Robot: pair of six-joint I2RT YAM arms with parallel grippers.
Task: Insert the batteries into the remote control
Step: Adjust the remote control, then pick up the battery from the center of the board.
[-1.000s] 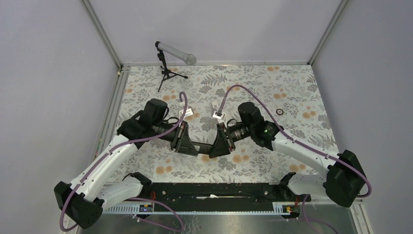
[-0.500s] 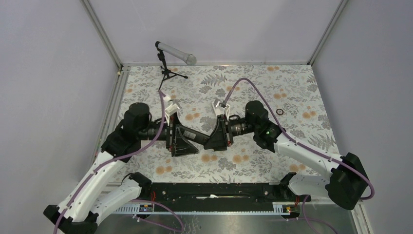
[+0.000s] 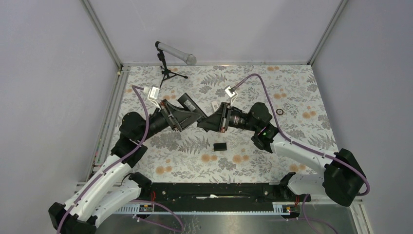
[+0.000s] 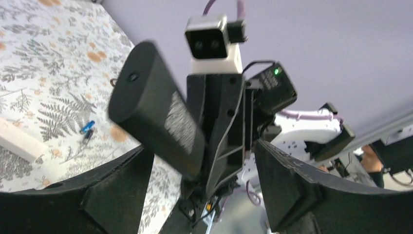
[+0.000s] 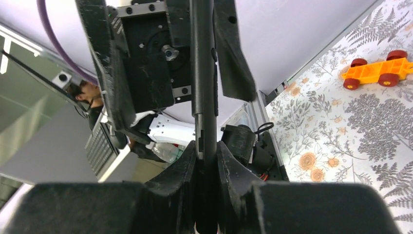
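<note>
A second ago both arms held the long black plastic remote control (image 4: 155, 127) low between them. Now the pair has swung up and toward the far side, and the left pincer (image 3: 189, 113) has let go. Its fingers (image 4: 285, 187) stand wide apart, one to each side of the remote's far end. The right pincer (image 3: 210, 123) stays clenched on the remote's broad faces and holds it in the air.

A small flat black rectangular piece (image 3: 220, 146) now shows on the floral-cloth bench (image 3: 302, 87), just below the pincers. Around it are:
- an orange toy car with red wheels (image 5: 375, 71)
- a grey microphone on a black tripod (image 3: 174, 52)
- a small black ring (image 3: 280, 111)

A small blue cylindrical battery (image 4: 88, 126) lies on the bench, well apart from both pincers. A dark bit lies just beside it, too blurred to name.
</note>
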